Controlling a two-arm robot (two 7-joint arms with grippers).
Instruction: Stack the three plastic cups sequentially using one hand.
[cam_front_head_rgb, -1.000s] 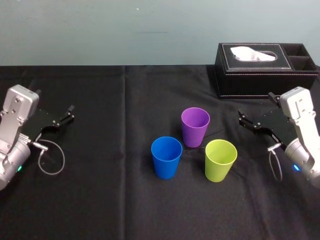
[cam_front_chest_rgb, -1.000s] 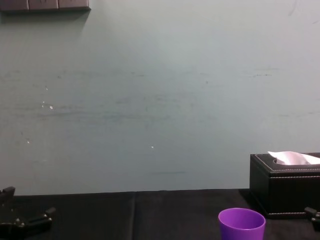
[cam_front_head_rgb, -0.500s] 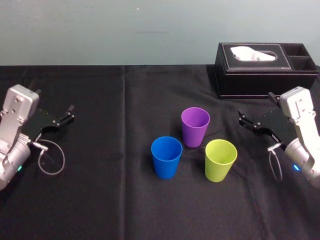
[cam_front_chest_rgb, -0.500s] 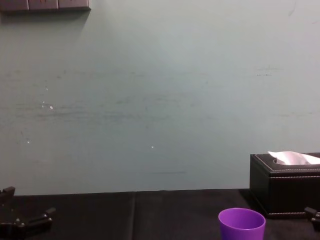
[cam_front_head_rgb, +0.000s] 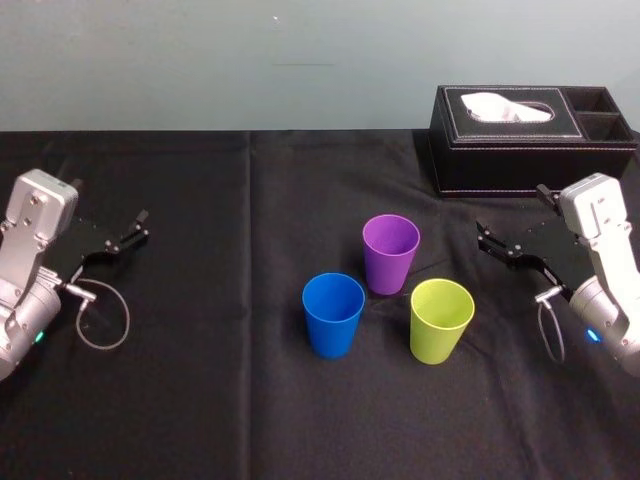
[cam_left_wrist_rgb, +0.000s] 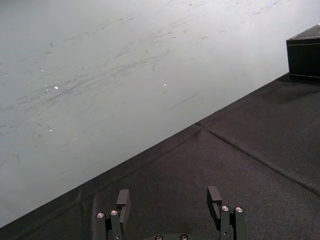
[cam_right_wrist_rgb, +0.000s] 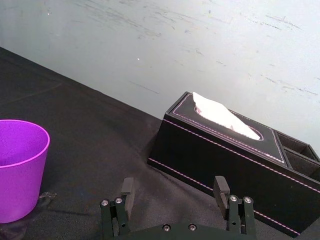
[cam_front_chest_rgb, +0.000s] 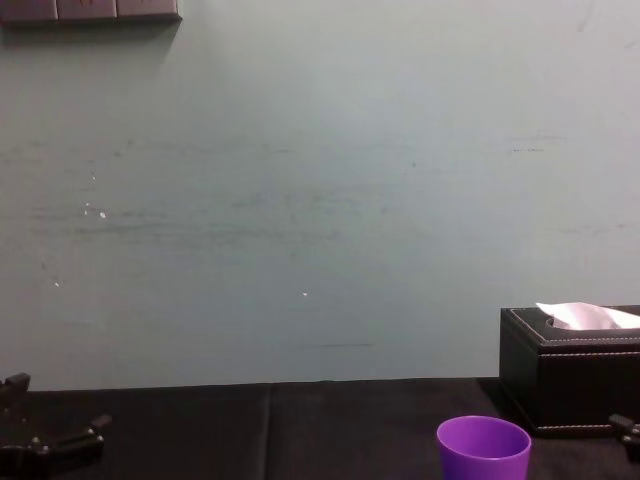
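Head view: three cups upright, unstacked, mid-table; both grippers spread and empty.
I note the purple tapered plastic cup (cam_front_head_rgb: 390, 253) farthest back, the bright blue plastic cup (cam_front_head_rgb: 333, 314) nearer me on its left, and the lime yellow-green plastic cup (cam_front_head_rgb: 441, 319) nearer on its right, clustered on the black tablecloth (cam_front_head_rgb: 220, 400). The right gripper (cam_front_head_rgb: 482, 240) sits beside them, fingers apart, near the black tissue box (cam_front_head_rgb: 530, 140). The left gripper (cam_front_head_rgb: 141, 226) is parked well apart, fingers apart.
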